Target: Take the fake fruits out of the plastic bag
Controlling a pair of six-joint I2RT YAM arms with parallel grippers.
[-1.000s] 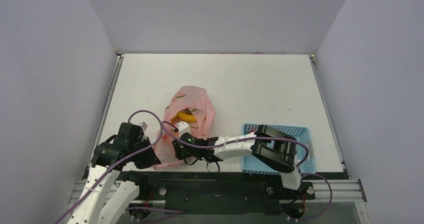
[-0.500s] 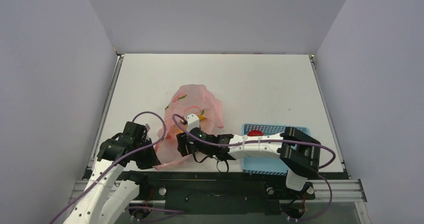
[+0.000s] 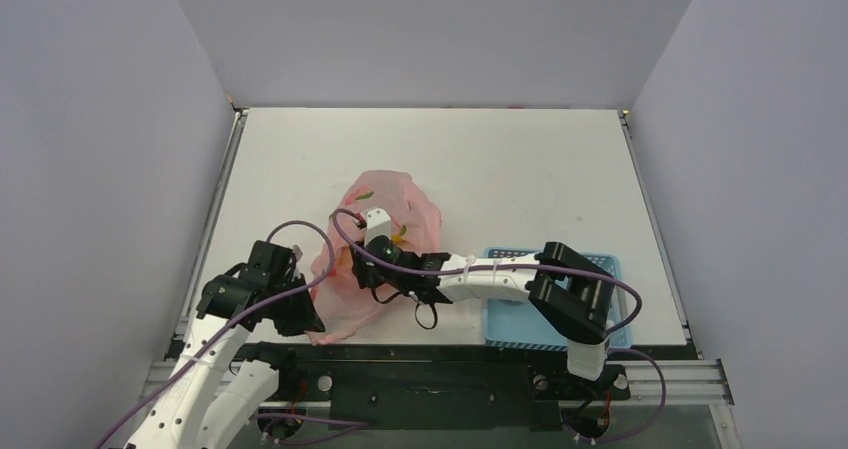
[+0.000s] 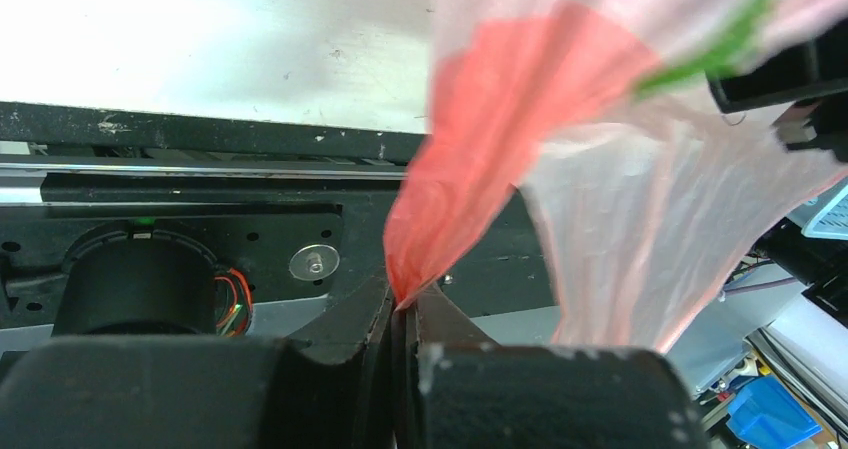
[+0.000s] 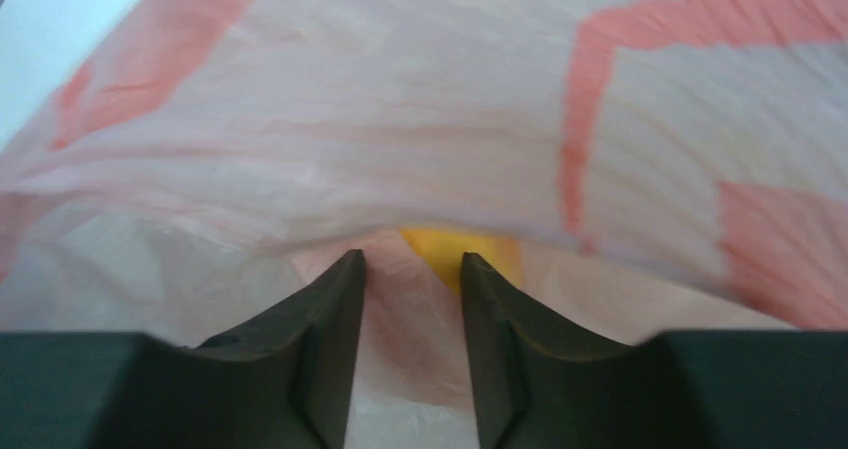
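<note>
The pink plastic bag lies slumped on the table left of centre. My left gripper is shut on a bunched near edge of the bag and holds it taut; in the top view it is at the bag's near left corner. My right gripper is open and empty, reaching inside the bag's mouth. A yellow fruit, seemingly a banana, lies just beyond its right fingertip under a fold of plastic. In the top view the right fingertips are hidden by the bag. The other fruits are hidden.
A blue perforated basket stands at the near right, partly covered by my right arm. The table's near edge and black rail run just behind my left gripper. Grey walls enclose the table.
My right arm has risen a little and moved its gripper slightly farther into the bag's mouth. The bag has shifted and now covers the banana. The left gripper keeps its hold.
</note>
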